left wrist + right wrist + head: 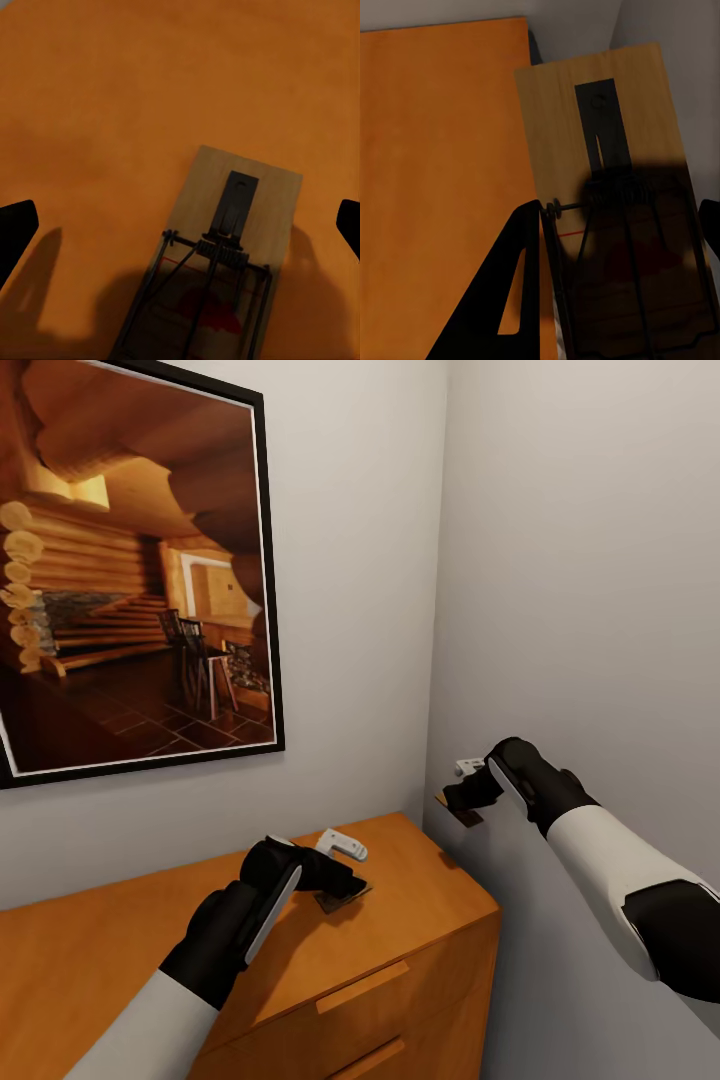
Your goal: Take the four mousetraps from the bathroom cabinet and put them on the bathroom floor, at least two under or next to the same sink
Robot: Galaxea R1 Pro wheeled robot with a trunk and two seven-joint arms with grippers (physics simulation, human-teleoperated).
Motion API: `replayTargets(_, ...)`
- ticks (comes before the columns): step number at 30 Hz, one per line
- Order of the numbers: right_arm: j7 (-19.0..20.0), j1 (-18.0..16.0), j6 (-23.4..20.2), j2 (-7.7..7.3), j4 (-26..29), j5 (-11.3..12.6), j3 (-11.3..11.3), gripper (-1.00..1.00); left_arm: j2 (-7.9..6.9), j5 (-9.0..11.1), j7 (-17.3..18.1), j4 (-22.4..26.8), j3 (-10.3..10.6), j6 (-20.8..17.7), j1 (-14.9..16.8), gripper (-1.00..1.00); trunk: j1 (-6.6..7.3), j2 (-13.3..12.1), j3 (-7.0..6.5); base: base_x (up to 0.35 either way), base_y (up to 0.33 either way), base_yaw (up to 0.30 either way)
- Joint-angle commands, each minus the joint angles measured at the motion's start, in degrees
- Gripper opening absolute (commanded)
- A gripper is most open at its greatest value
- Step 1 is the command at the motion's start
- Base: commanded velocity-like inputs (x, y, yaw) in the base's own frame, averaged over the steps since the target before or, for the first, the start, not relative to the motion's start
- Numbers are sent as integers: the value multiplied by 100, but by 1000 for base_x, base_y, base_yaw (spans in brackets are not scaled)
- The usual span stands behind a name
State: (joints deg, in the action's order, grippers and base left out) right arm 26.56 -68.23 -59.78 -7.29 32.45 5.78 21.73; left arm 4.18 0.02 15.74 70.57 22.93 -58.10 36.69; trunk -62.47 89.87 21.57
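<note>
Mousetrap point(462, 807) in raised right pincer point(466, 792)

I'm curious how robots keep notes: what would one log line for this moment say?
left gripper: open over mousetrap on cabinet | right gripper: holding second mousetrap in air beside cabinet, near wall | floor placement: not yet done

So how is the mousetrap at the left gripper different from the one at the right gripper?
The left mousetrap lies flat on the cabinet top; the right mousetrap hangs in the air beside the cabinet's end. The left gripper has its jaws wide apart around the left mousetrap; the right gripper has its jaws pinching the right mousetrap. Both have pale wooden bases with dark metal parts.
</note>
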Motion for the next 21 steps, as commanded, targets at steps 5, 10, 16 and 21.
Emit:
replayTargets(5, -20, -7, -22, -10, 7, 63, 41, -100, 2, -2, 8, 1, -2, -26, 5, 100, 0, 4, 7, 0, 0, 0)
replayTargets(10, -20, -7, -22, -10, 7, 63, 41, -100, -3, -2, 8, 1, -7, -28, 5, 100, 0, 4, 7, 0, 0, 0)
replayTargets(16, -20, -7, -22, -10, 7, 63, 41, -100, -10, 5, 8, 6, -8, -37, 5, 100, 0, 4, 7, -17, 0, 0)
replayTargets(21, -18, -7, -22, -10, 7, 63, 41, -100, -5, 5, 8, 10, -8, -38, 5, 100, 0, 4, 7, -78, 0, 0)
